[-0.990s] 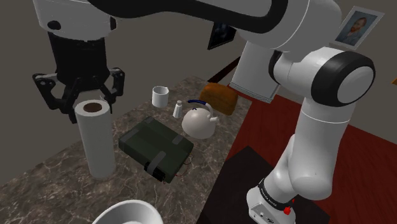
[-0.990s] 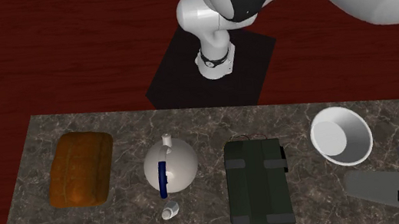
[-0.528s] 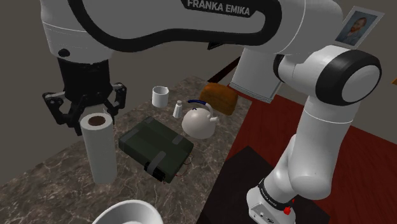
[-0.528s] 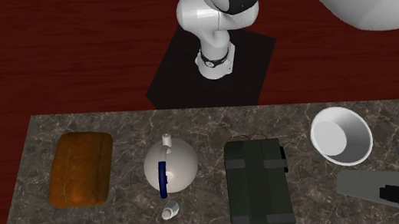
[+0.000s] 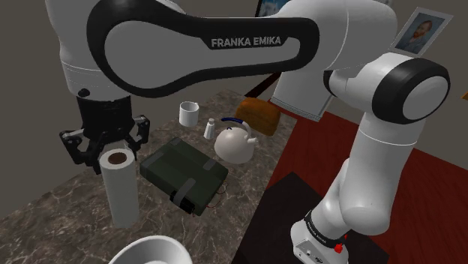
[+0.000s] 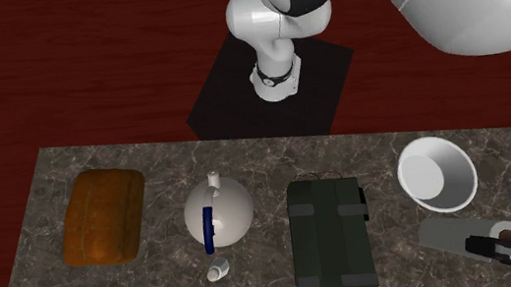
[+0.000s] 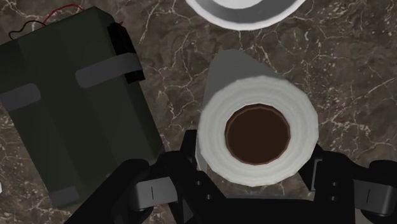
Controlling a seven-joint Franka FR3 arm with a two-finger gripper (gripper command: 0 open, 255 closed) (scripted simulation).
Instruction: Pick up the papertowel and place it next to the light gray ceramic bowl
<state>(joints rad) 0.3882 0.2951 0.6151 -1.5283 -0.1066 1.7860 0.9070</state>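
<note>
- Along the gripper (image 7: 253,156): clamped on the roll (image 7: 251,86), one black finger pressed to each flank just under the top end.
- Of the roll itself: a white upright cylinder with a layered ring at the top and a brown core hole dead centre. Probably light and squashy, so no call for a harder squeeze.
- Held above the marbled counter (image 7: 172,63), beside the green case (image 7: 70,108) and the pale bowl (image 7: 245,18). Cannot tell whether the base touches the marble or hangs just clear of it.
- In the shoulder view: bowl near, at about 5 o'clock of the roll; case just beside, at 3 o'clock.
- In the second exterior view: roll between 4 and 5 o'clock of the bowl, near but apart.
- Step in hand, as a judgement: pick done, roll brought close to the bowl, placing not yet done.
- Next move: close the gap to the rim a little if wanted, lower until the base sits flat, part the fingers, then lift straight off.
- Care needed: no nudging the bowl, no tipping so tall a roll on release.
- Farther off in the shoulder view: kettle (image 5: 234,144) at 2 o'clock of the case, then a small shaker (image 5: 210,127), a cup (image 5: 188,113) and a brown loaf (image 5: 259,114) toward the counter's far end.
</note>
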